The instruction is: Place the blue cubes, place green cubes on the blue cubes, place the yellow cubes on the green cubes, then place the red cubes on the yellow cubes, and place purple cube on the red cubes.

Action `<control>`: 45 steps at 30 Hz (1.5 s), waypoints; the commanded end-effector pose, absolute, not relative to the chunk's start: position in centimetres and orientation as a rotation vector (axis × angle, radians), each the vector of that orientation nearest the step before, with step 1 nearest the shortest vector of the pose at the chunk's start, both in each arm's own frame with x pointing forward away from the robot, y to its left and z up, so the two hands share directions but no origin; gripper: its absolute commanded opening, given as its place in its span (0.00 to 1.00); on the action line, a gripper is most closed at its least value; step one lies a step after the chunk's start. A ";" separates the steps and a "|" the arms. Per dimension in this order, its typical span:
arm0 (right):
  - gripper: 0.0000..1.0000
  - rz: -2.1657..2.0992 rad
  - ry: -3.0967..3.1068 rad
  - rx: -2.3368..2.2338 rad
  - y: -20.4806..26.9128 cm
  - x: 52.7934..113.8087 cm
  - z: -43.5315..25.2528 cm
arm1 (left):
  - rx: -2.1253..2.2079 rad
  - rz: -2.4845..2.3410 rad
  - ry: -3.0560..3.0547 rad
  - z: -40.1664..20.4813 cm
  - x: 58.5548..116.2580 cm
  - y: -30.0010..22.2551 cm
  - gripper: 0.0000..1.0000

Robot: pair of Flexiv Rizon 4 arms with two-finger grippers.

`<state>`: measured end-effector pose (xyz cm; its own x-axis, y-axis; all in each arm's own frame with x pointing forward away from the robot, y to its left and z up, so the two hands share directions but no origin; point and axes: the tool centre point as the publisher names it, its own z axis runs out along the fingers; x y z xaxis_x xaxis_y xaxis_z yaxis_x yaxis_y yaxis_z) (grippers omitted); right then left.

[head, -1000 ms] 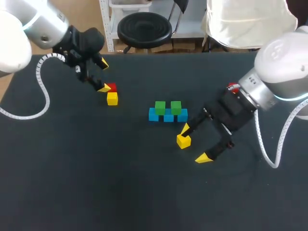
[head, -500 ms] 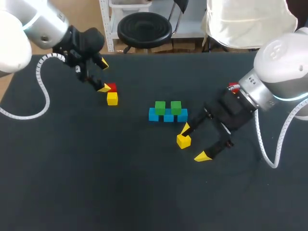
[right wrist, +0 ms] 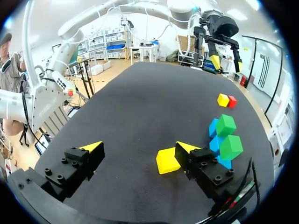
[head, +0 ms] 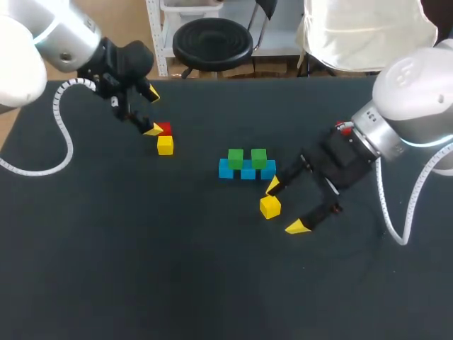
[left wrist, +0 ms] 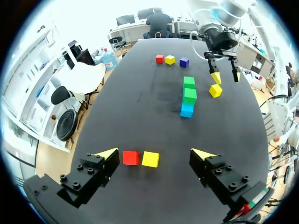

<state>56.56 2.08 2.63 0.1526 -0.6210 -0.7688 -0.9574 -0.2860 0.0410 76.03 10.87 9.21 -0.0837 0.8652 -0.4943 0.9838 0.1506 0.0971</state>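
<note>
Right hand (head: 285,206) agape; yellow cube (head: 270,207) between

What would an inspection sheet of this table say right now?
Surface: black table.
Job's things: three blue cubes in a row, two green cubes on top; loose yellow cube beside right gripper; red cube next to second yellow cube by left gripper; far red cube, far yellow cube, purple cube in a line.
Clutter: nothing seen.
Grippers: left gripper open; right gripper open.
Cables: white hoses loop off both arms.
Surroundings: nothing seen over the table.
</note>
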 end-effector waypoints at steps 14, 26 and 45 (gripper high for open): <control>1.00 0.986 1.526 -1.974 2.6 57.2 1.5 | 1.761 -0.365 1.991 9.2 76.0 11.0 1.00; 1.00 0.958 1.520 -1.959 2.6 57.7 1.7 | 1.761 -0.365 1.991 9.2 76.0 11.0 1.00; 1.00 0.971 1.539 -1.932 2.5 59.7 0.8 | 1.761 -0.365 1.991 9.2 76.0 11.0 1.00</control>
